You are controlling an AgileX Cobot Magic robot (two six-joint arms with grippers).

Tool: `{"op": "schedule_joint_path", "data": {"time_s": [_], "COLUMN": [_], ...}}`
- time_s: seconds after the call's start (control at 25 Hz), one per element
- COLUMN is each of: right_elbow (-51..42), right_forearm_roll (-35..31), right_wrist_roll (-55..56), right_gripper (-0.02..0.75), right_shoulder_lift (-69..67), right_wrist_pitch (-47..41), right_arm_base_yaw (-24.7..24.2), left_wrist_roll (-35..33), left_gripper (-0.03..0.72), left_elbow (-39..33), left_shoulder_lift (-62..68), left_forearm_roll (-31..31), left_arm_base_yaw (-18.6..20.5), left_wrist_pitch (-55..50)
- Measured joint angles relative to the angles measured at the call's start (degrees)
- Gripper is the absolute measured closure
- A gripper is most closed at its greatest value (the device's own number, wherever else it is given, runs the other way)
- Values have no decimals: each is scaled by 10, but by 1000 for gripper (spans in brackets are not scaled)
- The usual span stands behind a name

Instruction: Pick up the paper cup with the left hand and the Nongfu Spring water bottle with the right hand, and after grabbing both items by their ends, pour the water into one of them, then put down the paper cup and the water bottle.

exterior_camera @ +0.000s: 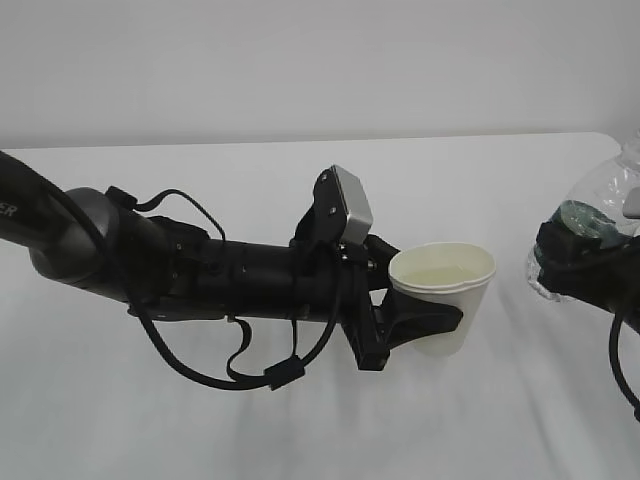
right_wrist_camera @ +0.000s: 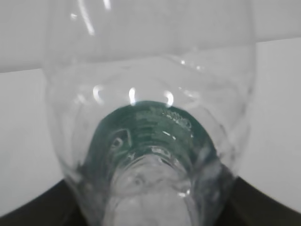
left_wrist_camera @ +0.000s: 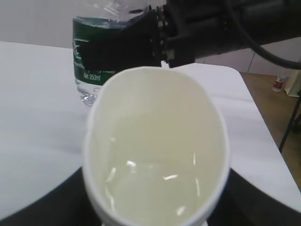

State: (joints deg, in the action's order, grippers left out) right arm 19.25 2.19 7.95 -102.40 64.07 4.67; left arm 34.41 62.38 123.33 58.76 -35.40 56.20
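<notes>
Cup and bottle are each held in jaws above the white desk (exterior_camera: 250, 420).

The paper cup (exterior_camera: 445, 295) is clamped upright at its lower part by the jaws of the left hand (exterior_camera: 415, 325), with water (left_wrist_camera: 155, 174) seen inside it. The Nongfu Spring water bottle (exterior_camera: 590, 235) is gripped by the jaws of the right hand (exterior_camera: 575, 265) at the frame's right edge, apart from the cup.

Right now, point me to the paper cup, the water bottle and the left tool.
paper cup (exterior_camera: 470, 318), exterior view, on its white outer wall below the rim.
water bottle (left_wrist_camera: 94, 61), left wrist view, on the green label band.
left tool (exterior_camera: 425, 318), exterior view, on the black finger across the cup's side.
</notes>
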Motion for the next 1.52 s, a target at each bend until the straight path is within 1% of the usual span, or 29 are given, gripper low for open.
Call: {"op": "schedule_joint_path", "data": {"time_s": [0.76,1.32,1.52], "right_elbow": [149,214,218], "right_forearm_roll": [-5,-5,-5], "right_wrist_roll": [-17,-18,-18], "right_gripper": [328,328,328], "right_shoulder_lift": [-140,-214,-220], "right_wrist_pitch": [0,1,4], "right_arm_base_yaw": [0,0,0], "left_wrist_roll": [-1,-2,-2], "left_gripper": [274,274,275], "left_elbow": [0,0,0], "left_shoulder_lift": [0,0,0], "left_forearm_roll": [-2,-2,-2], "left_arm_base_yaw": [0,0,0], "left_wrist_pitch": [4,4,6]}}
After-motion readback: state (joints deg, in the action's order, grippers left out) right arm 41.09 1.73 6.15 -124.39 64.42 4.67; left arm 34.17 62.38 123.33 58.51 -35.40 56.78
